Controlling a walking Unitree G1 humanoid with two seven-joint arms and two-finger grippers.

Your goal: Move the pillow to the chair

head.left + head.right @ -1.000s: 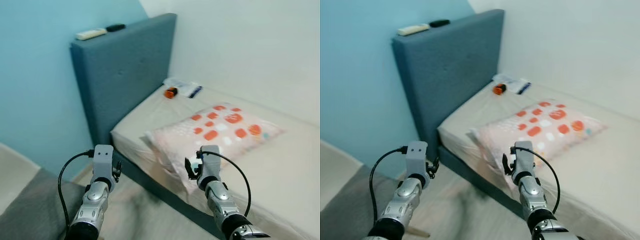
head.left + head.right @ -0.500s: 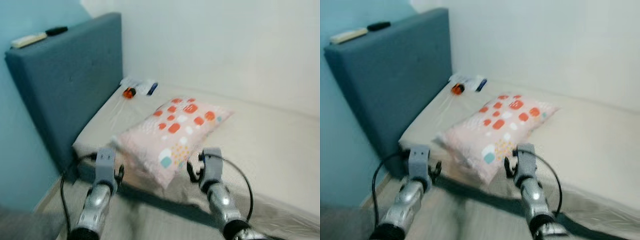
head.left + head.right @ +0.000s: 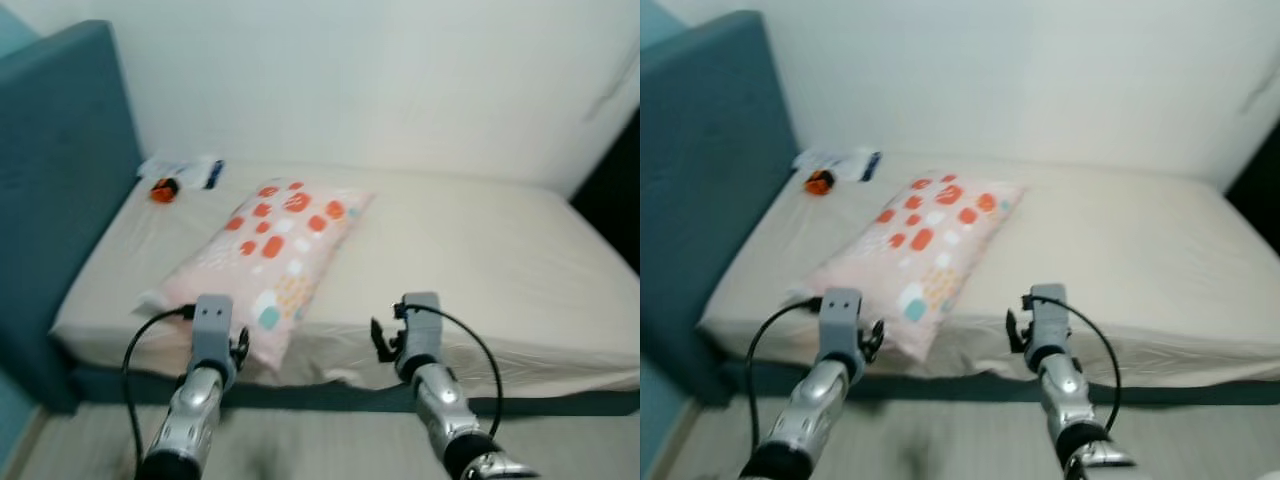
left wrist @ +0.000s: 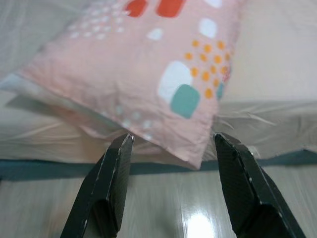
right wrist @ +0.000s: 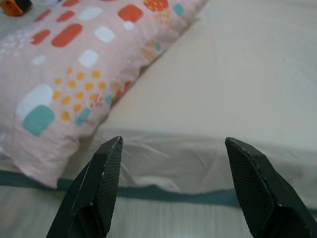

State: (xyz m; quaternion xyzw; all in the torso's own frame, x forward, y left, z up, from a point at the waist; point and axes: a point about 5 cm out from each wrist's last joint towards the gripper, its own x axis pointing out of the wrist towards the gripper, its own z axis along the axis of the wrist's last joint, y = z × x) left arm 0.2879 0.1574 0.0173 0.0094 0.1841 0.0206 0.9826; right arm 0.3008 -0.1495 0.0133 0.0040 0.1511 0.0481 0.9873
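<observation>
One pale pink fabric pillow (image 3: 262,247) printed with orange, white and teal patches lies left of centre in the head views, slanting across the cream-sheeted bed (image 3: 480,250), its lower corner drooping over the near mattress edge. Beyond it, in the upper left of the frame, a small orange object (image 3: 163,188) and a white and blue packet (image 3: 190,170) rest by the teal upholstered headboard (image 3: 55,170). Both arms are raised at the bottom of the frame: the left pincer (image 4: 171,186) has its black fingers spread wide, with the overhanging pillow corner showing between them but not yet touched, and the right pincer (image 5: 171,191) is equally wide, facing the bare sheet edge with the pillow off to one side. Judging by the creased cloth and sagging corner, the pillow should be light, soft and floppy, unlikely to slip once pinched but prone to fold and dangle from a single hold. A sensible plan would be to take the near short edge at two spots, one pincer on each side, biting into the stuffed body rather than the thin seam. No chair can be made out.
</observation>
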